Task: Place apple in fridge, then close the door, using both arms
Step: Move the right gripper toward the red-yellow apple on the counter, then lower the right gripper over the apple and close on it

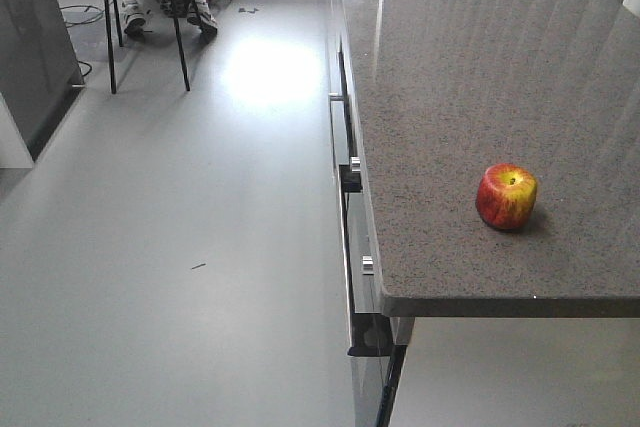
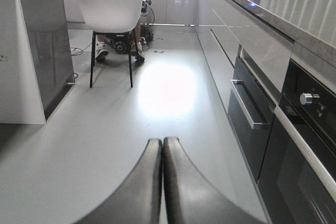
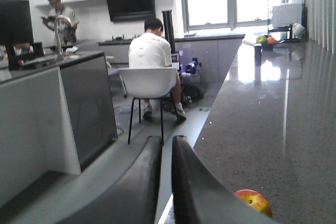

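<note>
A small red and yellow apple [image 1: 506, 196] sits upright on the speckled grey counter [image 1: 470, 67], near its front edge. In the right wrist view the apple [image 3: 254, 201] shows low at the right, just beyond my right gripper [image 3: 167, 140], whose fingers stand with only a thin slit between them and hold nothing. My left gripper [image 2: 161, 141] is shut and empty, hanging over the grey floor beside the cabinet fronts. The fridge and its door are out of view.
A white chair [image 2: 110, 11] with a seated person stands down the aisle. A dark-fronted island [image 2: 44, 51] lines the left side. Built-in ovens [image 2: 310, 145] and drawer handles [image 1: 345, 97] run under the counter. Another person [image 3: 59, 17] stands at the back.
</note>
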